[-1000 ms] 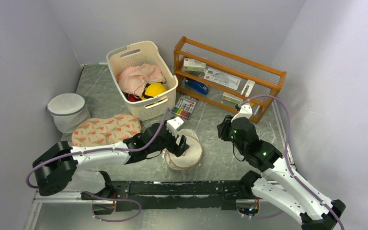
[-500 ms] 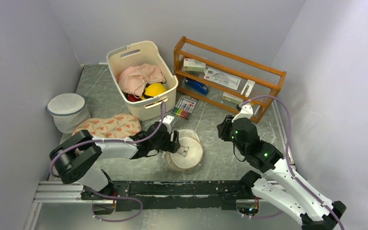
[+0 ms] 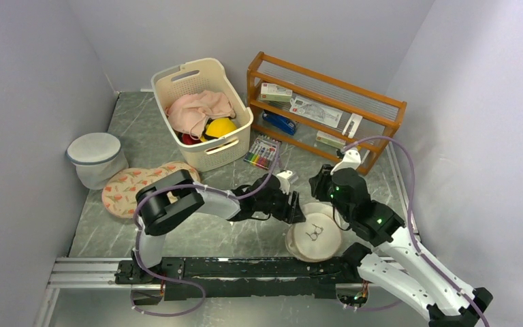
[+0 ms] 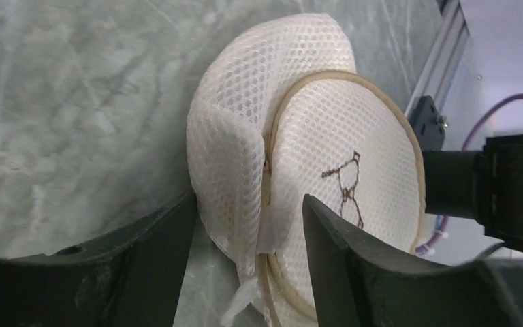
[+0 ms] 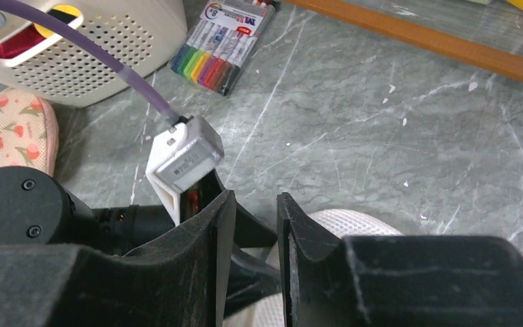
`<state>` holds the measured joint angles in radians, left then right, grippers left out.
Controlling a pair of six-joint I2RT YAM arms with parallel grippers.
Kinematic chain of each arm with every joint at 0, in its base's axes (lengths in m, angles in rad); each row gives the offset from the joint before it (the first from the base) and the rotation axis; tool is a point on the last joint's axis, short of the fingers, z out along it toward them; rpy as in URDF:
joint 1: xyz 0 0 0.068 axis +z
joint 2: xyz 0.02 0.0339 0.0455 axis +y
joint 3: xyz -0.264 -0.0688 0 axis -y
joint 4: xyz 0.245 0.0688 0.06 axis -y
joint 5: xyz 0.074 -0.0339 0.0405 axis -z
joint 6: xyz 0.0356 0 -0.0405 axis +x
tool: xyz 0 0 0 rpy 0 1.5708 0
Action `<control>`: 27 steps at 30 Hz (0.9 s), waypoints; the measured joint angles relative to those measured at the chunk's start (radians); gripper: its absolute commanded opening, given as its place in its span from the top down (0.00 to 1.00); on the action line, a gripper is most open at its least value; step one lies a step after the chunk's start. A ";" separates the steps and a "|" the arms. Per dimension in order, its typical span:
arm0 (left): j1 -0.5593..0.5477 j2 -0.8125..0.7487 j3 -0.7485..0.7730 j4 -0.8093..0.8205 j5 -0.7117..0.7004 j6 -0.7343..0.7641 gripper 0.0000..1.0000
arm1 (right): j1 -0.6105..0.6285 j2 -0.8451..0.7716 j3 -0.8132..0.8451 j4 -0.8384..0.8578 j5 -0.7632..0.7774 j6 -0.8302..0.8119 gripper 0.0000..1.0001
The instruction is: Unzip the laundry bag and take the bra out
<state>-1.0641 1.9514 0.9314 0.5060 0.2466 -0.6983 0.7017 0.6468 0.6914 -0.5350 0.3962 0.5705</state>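
The laundry bag (image 3: 313, 235), a cream mesh drum with a black bra outline on its flat top, lies tilted near the front edge, close to the right arm. In the left wrist view the laundry bag (image 4: 334, 150) takes up the middle of the frame. My left gripper (image 3: 299, 212) reaches in from the left and is open around its crumpled rim, one finger (image 4: 156, 252) on the mesh side wall, the other (image 4: 354, 259) over the flat top. My right gripper (image 3: 320, 185) hovers just behind the bag, jaws a narrow gap apart and empty (image 5: 252, 204). The bra is hidden.
A cream basket (image 3: 204, 112) of clothes and a wooden rack (image 3: 327, 109) stand at the back. A marker pack (image 3: 262, 151) lies between them. A floral pad (image 3: 126, 187) and a white round mesh bag with a grey-blue rim (image 3: 95, 158) are at the left. A metal rail (image 3: 245, 269) runs along the front.
My left arm has swung right, and the laundry bag has moved with it from front centre to in front of the right arm, now tilted. The right arm has not moved.
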 measured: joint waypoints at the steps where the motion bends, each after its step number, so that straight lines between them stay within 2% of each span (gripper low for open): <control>1: -0.011 0.002 0.006 0.000 0.010 -0.003 0.25 | 0.000 -0.005 0.003 -0.005 0.000 0.000 0.71; 3: -0.013 -0.006 0.006 -0.003 0.019 -0.002 0.10 | 0.000 -0.019 0.012 -0.012 0.000 0.000 0.71; 5: 0.007 -0.031 0.003 -0.009 0.020 0.004 0.05 | 0.000 -0.032 0.020 -0.013 0.000 -0.001 0.70; 10: 0.133 -0.257 -0.105 -0.043 0.014 0.035 0.02 | 0.000 -0.051 0.033 -0.014 0.000 -0.013 0.66; 12: 0.196 -0.386 -0.136 -0.093 -0.007 0.070 0.00 | 0.000 -0.054 0.040 -0.014 -0.005 -0.027 0.59; 16: 0.338 -0.676 -0.133 -0.282 -0.112 0.189 0.04 | 0.000 -0.054 0.087 -0.019 -0.024 -0.077 0.39; 20: 0.457 -0.956 -0.044 -0.462 -0.284 0.349 0.04 | 0.000 -0.042 0.219 -0.029 -0.036 -0.170 0.24; 21: 0.474 -1.037 0.031 -0.504 -0.365 0.418 0.04 | 0.000 -0.033 0.264 -0.037 -0.037 -0.199 0.21; 23: 0.474 -1.087 0.103 -0.531 -0.414 0.476 0.04 | 0.000 -0.005 0.385 -0.053 -0.039 -0.270 0.18; 27: 0.474 -1.150 0.310 -0.584 -0.490 0.603 0.04 | 0.000 0.062 0.649 -0.072 -0.037 -0.401 0.03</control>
<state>-0.5900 0.8017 1.2411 -0.0780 -0.2432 -0.0956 0.7013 0.7090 1.3407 -0.6075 0.3592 0.1692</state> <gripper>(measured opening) 0.962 0.888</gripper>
